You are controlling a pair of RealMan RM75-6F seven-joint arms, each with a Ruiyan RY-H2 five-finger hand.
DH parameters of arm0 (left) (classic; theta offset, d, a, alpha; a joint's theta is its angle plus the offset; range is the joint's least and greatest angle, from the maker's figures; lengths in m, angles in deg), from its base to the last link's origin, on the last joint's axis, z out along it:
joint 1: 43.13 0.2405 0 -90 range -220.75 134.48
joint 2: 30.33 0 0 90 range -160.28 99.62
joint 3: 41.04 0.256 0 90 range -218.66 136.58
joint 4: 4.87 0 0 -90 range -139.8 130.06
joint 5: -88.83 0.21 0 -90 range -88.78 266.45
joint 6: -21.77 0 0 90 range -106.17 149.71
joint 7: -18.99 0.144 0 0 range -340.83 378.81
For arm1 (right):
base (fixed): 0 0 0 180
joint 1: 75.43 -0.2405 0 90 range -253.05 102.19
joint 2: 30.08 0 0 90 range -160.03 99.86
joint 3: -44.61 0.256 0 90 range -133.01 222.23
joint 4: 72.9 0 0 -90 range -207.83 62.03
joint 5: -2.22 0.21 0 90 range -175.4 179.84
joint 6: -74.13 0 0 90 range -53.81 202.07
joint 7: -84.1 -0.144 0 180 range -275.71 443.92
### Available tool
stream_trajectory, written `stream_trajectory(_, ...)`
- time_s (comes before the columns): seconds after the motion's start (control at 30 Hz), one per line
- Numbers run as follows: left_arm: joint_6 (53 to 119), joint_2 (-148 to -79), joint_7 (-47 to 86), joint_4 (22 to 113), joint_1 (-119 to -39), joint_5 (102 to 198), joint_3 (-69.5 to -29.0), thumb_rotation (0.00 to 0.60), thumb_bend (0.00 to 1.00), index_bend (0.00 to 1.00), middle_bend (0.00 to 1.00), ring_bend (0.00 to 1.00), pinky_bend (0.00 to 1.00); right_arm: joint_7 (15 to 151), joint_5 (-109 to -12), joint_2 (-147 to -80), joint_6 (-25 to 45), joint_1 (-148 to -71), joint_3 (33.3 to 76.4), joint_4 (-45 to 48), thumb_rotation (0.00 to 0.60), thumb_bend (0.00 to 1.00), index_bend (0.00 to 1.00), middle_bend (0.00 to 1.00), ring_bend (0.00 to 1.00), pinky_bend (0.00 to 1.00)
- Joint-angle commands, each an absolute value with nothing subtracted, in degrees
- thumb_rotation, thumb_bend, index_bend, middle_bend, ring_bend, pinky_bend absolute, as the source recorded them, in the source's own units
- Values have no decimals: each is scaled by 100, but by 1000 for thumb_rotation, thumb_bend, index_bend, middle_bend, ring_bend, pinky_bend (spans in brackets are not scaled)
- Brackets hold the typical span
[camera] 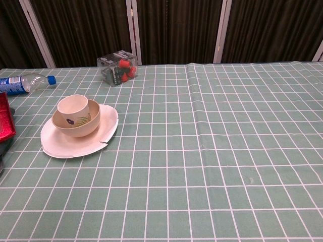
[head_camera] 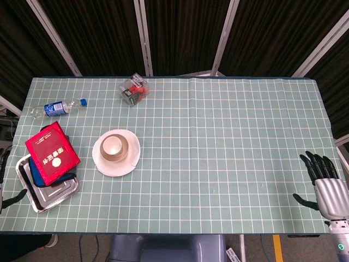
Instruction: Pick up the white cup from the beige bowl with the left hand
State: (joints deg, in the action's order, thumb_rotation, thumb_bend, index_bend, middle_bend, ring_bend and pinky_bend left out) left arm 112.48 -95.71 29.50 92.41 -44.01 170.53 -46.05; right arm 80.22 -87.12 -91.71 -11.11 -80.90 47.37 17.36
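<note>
The white cup point(head_camera: 112, 144) point(camera: 72, 106) stands upright inside the beige bowl point(head_camera: 124, 152) point(camera: 85, 126), which sits on a white plate point(head_camera: 117, 166) point(camera: 65, 146) left of the table's middle. Only a sliver of my left hand point(head_camera: 3, 164) shows at the far left edge of the head view. Its dark fingers point up and its thumb point(head_camera: 14, 197) sticks out over a metal tray, with nothing in it, well to the left of the bowl. My right hand point(head_camera: 326, 183) rests at the table's right front corner with its fingers spread and nothing held.
A red booklet point(head_camera: 52, 153) point(camera: 4, 121) lies on a blue item in a metal tray point(head_camera: 57, 194) between my left hand and the plate. A water bottle point(head_camera: 57, 107) point(camera: 20, 83) lies at the back left. A clear box with red contents point(head_camera: 134, 90) point(camera: 117, 68) stands behind the bowl.
</note>
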Motion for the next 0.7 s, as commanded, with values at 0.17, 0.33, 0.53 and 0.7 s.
stream_trajectory(0.17,11241,-9580,2950,9237,-4406,17055,-4603,600,0,0,0,0,0,8021,-8702,-9169,-1108,-8086,4736,1739,600,33,36,0,0,0)
stream_trajectory(0.33,11177,-9590,2961,9219,-4441,17070,-4590,600,0,0,0,0,0,8019,-8692,-9169,-1110,-8089,4748,1746,600,34,36,0,0,0)
stream_trajectory(0.53,11126,-9719,2945,9130,-4555,17109,-4663,600,0,3,0,0,0,7982,-8668,-9163,-1133,-8089,4778,1767,600,33,36,0,0,0)
stream_trajectory(0.7,10927,-9949,2934,8933,-4821,17083,-4838,600,0,197,0,0,0,7944,-8636,-9162,-1077,-8105,4778,1747,600,33,35,0,0,0)
